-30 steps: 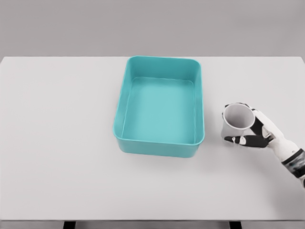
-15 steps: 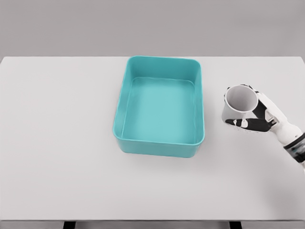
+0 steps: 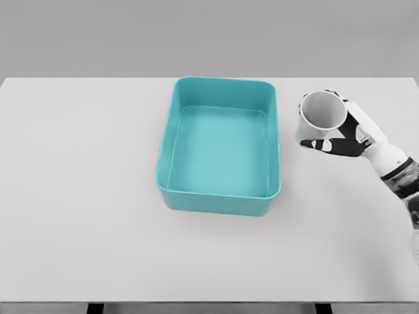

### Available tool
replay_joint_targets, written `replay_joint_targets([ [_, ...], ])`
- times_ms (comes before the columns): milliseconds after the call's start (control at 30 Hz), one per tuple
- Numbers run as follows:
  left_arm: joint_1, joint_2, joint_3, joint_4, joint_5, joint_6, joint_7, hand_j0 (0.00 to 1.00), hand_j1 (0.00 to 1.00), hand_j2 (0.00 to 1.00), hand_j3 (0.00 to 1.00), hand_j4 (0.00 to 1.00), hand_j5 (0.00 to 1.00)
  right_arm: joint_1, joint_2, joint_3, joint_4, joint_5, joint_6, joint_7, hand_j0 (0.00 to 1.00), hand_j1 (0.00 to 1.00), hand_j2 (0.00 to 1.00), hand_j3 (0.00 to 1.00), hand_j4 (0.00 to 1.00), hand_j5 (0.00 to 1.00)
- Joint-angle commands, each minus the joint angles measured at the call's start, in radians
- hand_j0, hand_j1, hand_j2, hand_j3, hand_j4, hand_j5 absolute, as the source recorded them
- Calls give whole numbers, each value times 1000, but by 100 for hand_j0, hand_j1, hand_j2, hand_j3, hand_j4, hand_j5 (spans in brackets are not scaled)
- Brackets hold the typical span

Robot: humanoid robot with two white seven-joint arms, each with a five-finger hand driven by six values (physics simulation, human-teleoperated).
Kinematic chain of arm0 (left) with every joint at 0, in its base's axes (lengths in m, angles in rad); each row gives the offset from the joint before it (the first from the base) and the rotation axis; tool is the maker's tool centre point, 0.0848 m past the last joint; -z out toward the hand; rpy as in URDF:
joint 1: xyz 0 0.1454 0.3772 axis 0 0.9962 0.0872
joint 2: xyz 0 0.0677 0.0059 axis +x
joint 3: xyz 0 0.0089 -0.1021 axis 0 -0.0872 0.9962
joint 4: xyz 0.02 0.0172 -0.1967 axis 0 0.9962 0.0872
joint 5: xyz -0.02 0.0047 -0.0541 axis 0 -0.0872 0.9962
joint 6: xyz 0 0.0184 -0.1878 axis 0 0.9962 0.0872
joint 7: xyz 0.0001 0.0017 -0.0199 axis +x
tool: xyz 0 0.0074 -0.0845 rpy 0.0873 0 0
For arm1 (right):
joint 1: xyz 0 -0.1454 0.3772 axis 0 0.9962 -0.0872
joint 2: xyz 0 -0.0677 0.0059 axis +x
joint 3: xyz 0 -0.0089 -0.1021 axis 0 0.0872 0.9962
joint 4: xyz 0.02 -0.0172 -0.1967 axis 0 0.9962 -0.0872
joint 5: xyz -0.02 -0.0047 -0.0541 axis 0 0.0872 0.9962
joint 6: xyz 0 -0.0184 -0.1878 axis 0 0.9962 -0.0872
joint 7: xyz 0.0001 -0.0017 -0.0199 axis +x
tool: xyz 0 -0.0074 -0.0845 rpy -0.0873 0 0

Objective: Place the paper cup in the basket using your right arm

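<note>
The basket (image 3: 219,156) sits at the middle of the table (image 3: 78,196), and the paper cup (image 3: 319,120) is just right of its far right corner, in the right hand (image 3: 350,134)

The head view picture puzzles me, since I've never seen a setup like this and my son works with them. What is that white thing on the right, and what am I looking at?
This is a computer-simulated scene, seen from a camera on a humanoid robot's head, looking down at a white table. The white thing coming in from the right is the robot's right hand, with five fingers like a person's, on the end of a white arm. Its fingers are wrapped around a white paper cup, whose open mouth faces the camera. In the middle of the table sits a turquoise basket, really a shallow rectangular tub, with nothing in it. The cup is just right of the basket's rim, not over it yet. The left arm is out of view.
</note>
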Motion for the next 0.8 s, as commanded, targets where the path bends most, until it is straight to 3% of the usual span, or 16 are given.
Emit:
replay_joint_targets([
  [0, 0, 0, 0, 0, 1, 0, 0, 100, 100, 100, 100, 100, 100, -3, 17, 9, 3, 6, 14, 0, 53, 53, 53, 53, 53, 53],
  [300, 0, 0, 0, 0, 1, 0, 0, 100, 100, 100, 100, 100, 100, -112, 69, 63, 19, 78, 40, 0, 54, 54, 54, 54, 54, 54],
  [567, 0, 0, 0, 0, -1, 0, 0, 100, 100, 100, 100, 100, 100, -239, 107, 175, 105, 149, 34, 0, 54, 54, 54, 54, 54, 54],
  [767, 0, 0, 0, 0, 1, 0, 0, 100, 100, 100, 100, 100, 100, -256, 141, 192, 119, 218, 35, 0, 54, 54, 54, 54, 54, 54],
])
